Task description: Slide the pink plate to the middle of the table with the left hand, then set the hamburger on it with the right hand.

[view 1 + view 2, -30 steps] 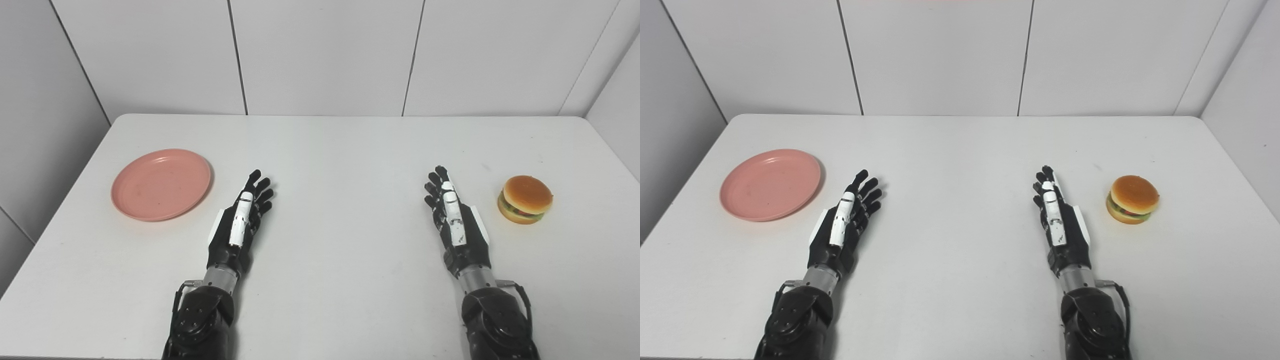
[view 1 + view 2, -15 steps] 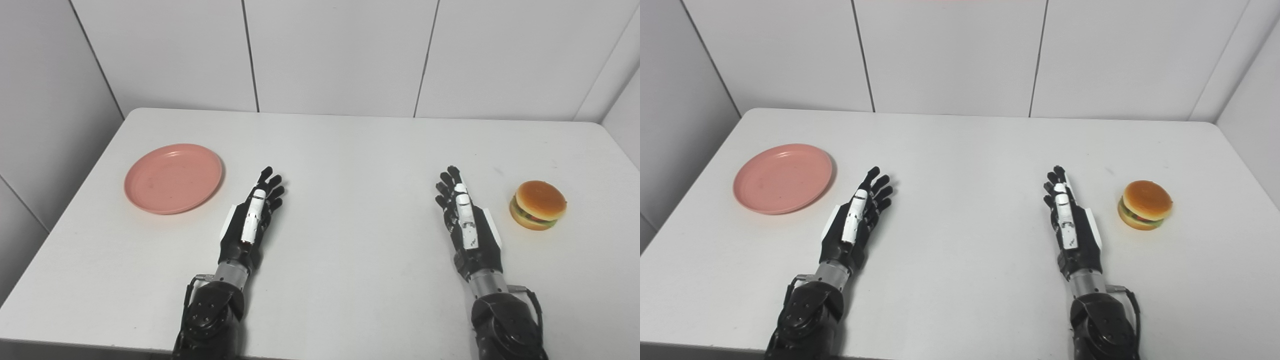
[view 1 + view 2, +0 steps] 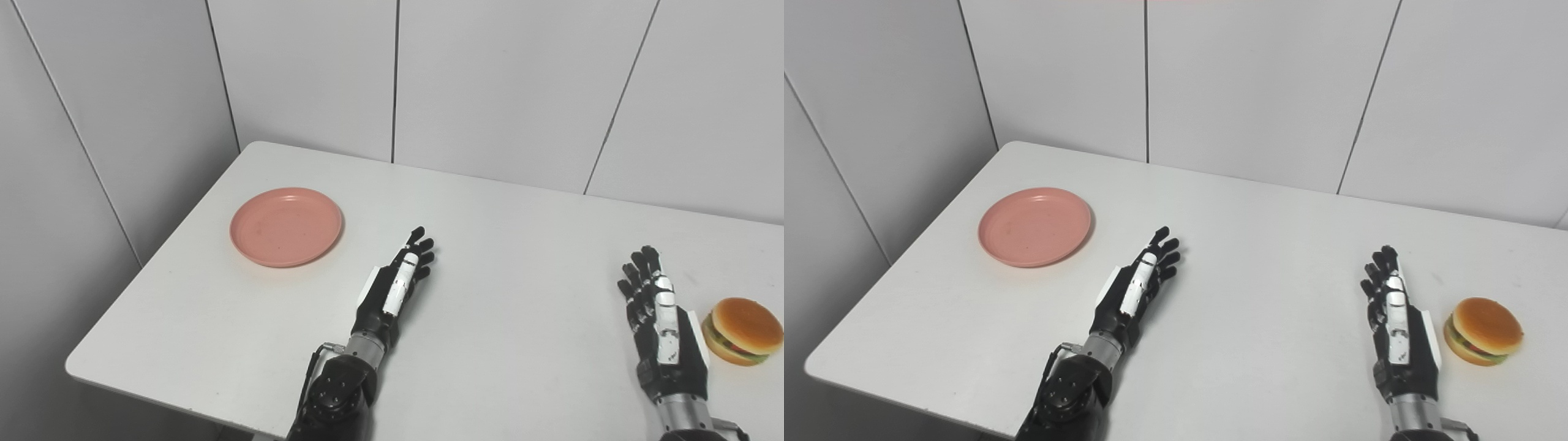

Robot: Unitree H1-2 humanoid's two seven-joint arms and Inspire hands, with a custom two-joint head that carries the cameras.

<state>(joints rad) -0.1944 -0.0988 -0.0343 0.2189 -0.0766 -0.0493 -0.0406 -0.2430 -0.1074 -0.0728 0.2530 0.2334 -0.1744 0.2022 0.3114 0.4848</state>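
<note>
A round pink plate (image 3: 286, 226) lies empty on the left part of the white table (image 3: 508, 245). To its right and a little nearer me, my left hand (image 3: 395, 286) rests open with its fingers stretched toward the back, apart from the plate. A hamburger (image 3: 742, 331) with a tan bun sits near the right edge of the picture. Just left of it, my right hand (image 3: 658, 324) is open with straight fingers, holding nothing and not touching the hamburger.
White panelled walls close the table in at the back and the left. The table's left edge and near-left corner (image 3: 73, 366) show, with a drop beyond them.
The camera has turned to the left, so the whole scene sits further right in the picture. Both hands, the plate and the hamburger keep their places on the table.
</note>
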